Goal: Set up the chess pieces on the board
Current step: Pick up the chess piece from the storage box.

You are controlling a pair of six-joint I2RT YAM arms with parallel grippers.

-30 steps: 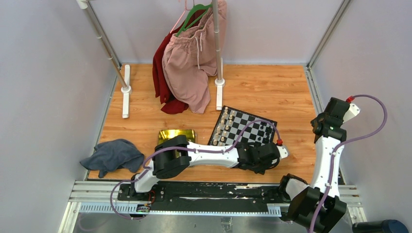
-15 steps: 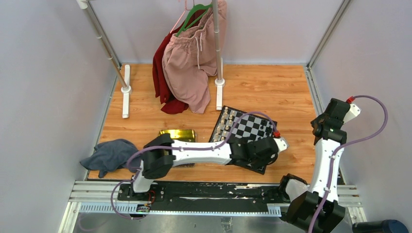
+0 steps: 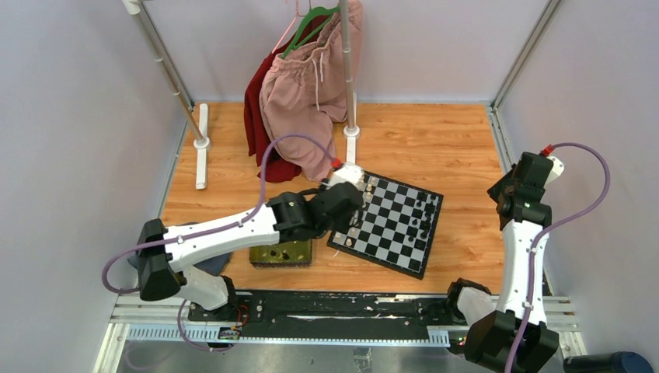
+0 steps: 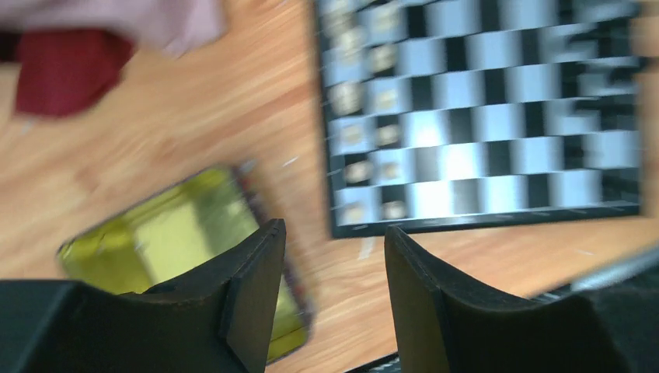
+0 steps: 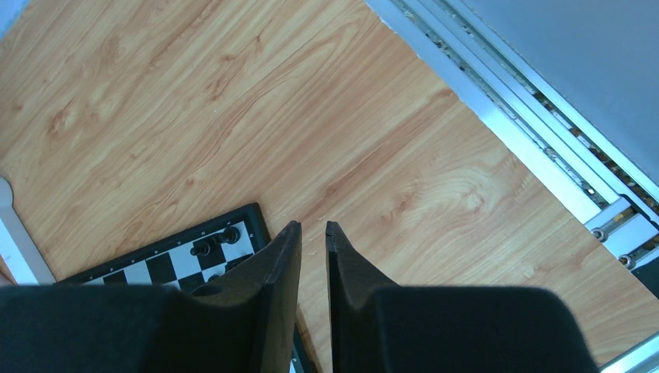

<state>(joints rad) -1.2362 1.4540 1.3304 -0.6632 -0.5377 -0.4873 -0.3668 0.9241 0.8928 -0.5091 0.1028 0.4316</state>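
The board (image 3: 396, 233) lies at a slant on the wooden floor. Black chess pieces (image 3: 424, 221) stand near its right side, pale ones (image 3: 358, 211) along its left edge. My left gripper (image 3: 342, 210) hovers over the board's left edge, between the board and the tray. In the blurred left wrist view that gripper (image 4: 334, 227) is open and empty above bare wood, with the board (image 4: 482, 116) ahead. My right gripper (image 3: 507, 194) is raised to the right of the board. Its jaws (image 5: 312, 225) are barely apart with nothing between them. Two black pieces (image 5: 214, 242) show on the board's corner.
A yellow-green tray (image 3: 281, 253) lies left of the board, partly under my left arm, and shows as the tray (image 4: 179, 241) in the left wrist view. Pink and red clothes (image 3: 307, 101) hang on a rack at the back. Metal rails (image 5: 544, 148) edge the floor.
My left arm has swung from the board's near right corner across to its left edge, and its jaws have opened wider. The right arm has shifted slightly left.
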